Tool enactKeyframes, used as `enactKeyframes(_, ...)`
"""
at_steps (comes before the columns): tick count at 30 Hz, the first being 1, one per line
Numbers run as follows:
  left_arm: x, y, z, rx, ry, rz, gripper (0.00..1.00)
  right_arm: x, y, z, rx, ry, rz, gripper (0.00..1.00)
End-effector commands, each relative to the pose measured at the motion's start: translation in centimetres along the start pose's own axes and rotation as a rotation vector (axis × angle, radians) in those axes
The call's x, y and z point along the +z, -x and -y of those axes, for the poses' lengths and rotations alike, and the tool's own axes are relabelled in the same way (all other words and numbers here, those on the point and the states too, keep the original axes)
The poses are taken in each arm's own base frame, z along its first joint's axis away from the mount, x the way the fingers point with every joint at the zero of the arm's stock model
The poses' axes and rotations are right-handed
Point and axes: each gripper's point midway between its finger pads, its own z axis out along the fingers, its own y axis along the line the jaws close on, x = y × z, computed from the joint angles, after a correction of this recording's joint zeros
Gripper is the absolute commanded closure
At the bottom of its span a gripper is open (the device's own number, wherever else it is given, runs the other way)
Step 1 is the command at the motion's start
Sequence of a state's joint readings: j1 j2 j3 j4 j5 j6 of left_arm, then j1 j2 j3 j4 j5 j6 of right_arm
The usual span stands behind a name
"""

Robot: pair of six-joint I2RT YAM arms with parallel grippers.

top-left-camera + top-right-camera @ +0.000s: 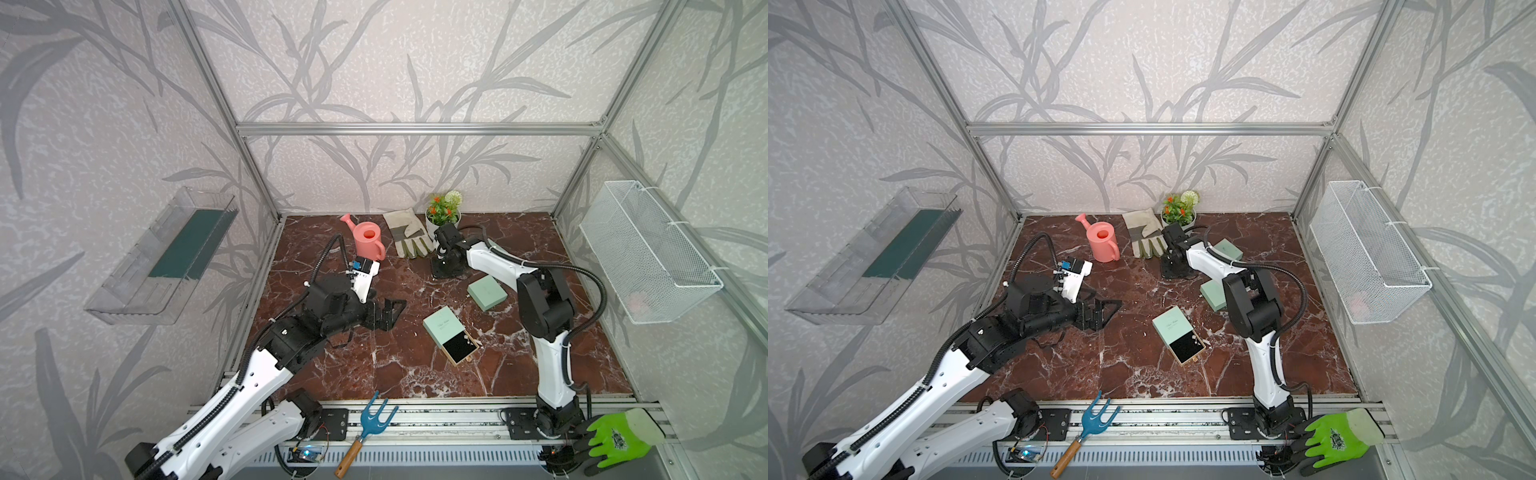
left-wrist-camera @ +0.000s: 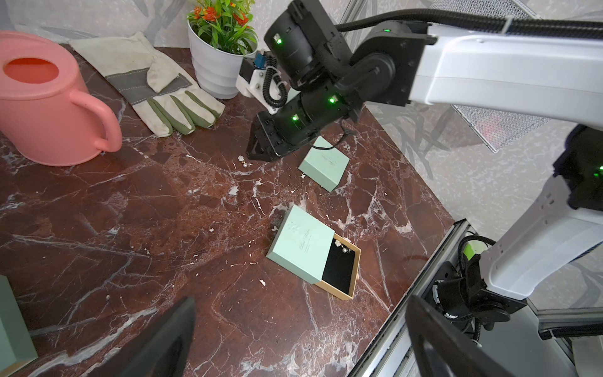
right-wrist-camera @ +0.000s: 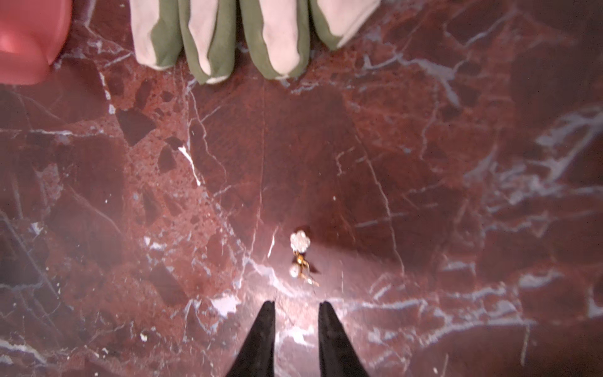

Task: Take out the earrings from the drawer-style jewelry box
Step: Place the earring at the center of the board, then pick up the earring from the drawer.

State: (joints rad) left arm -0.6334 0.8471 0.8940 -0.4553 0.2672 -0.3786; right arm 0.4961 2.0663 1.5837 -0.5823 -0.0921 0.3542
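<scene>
- the jewelry box (image 1: 444,326), mint green, lies on the red marble table (image 1: 353,365), a little right of the centre and in the lower half of the frame in both top views.
- its drawer (image 1: 457,348) is pulled out toward the lower right of the frame and shows a black lining.
- 1 earring (image 2: 341,247) sits in the drawer, in a corner next to the sleeve; it looks like small pale beads.
- a second earring (image 3: 299,258) lies on the bare marble outside the box, just in front of the right gripper (image 3: 297,305); it has a white flower piece, a small pearl and a gold hook.
- the fingers of the right gripper are a little apart with nothing between them, and they do not touch this earring.
- in both top views this gripper is just below the centre of the frame, near the work glove (image 1: 409,235).
- the left gripper (image 1: 388,313) hovers left of the box, well apart from it, its jaws spread wide and empty.
</scene>
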Motion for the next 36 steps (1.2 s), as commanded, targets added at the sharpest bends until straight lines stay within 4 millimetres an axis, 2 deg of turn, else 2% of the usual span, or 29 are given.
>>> enactKeyframes(1,0.2,-0.1,-0.1,-0.004,-0.005,-0.002,0.01,-5.8,-0.9,-0.9,-0.015,0.037,0.069,0.75)
enactKeyframes(5,0.4,-0.3,0.4,-0.004,-0.036,-0.018,0.01,-10.2,-5.7,-1.0,-0.05,0.038,0.086,0.74)
enactKeyframes(9,1.2,-1.3,2.3,0.041,-0.159,-0.084,0.01,-12.3,-10.8,-0.1,-0.054,0.011,0.027,0.74)
enactKeyframes(13,1.8,-2.1,3.5,0.033,-0.233,-0.143,0.01,-13.1,-15.5,0.6,-0.06,-0.038,-0.036,0.74)
enactKeyframes(17,2.1,-2.5,4.0,0.029,-0.261,-0.169,0.01,-12.1,-19.2,0.9,-0.069,-0.082,-0.109,0.74)
enactKeyframes(22,2.0,-2.6,3.9,0.022,-0.258,-0.17,0.01,-10.0,-21.4,1.7,-0.086,-0.131,-0.182,0.74)
enactKeyframes(29,2.0,-2.6,3.7,0.03,-0.24,-0.165,0.01,-8.3,-21.8,2.5,-0.112,-0.184,-0.217,0.75)
enactKeyframes(36,2.1,-2.7,3.5,0.028,-0.228,-0.167,0.01,-7.2,-21.9,2.4,-0.122,-0.19,-0.244,0.76)
